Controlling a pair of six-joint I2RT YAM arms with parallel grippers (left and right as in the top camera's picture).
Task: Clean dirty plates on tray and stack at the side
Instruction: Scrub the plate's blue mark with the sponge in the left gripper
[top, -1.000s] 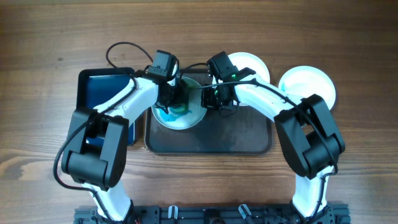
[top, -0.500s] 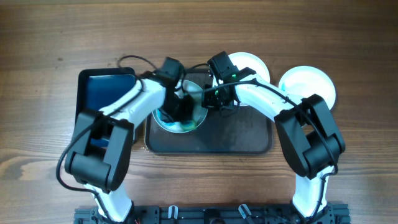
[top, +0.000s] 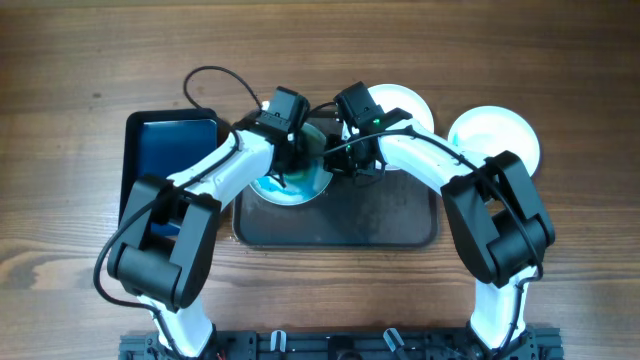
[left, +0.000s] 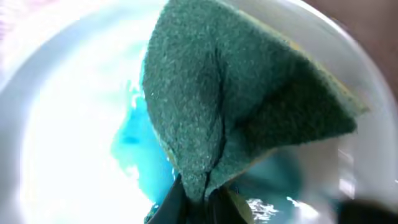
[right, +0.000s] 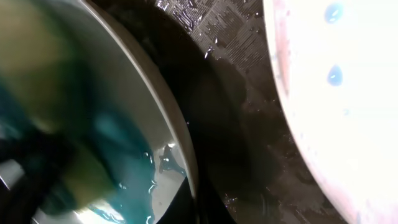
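Note:
A white plate (top: 288, 187) smeared with teal liquid sits at the left of the dark tray (top: 380, 220). My left gripper (top: 294, 150) is shut on a green sponge (left: 249, 106) and presses it onto this plate (left: 56, 124), beside the teal smear (left: 134, 146). My right gripper (top: 345, 160) is shut on the plate's right rim (right: 180, 137). A second plate (top: 405, 103) lies at the tray's back edge and shows blue drops in the right wrist view (right: 336, 93). A third plate (top: 495, 135) lies on the wood to the right of the tray.
A smaller black tray with a blue bottom (top: 168, 150) stands left of the dark tray. The dark tray's wet floor (right: 249, 124) shows between the two plates. Brown wood tabletop (top: 560, 260) surrounds everything.
My left gripper has scrubbed the plate with the sponge, staying at about the same place. The right gripper has held still on the rim.

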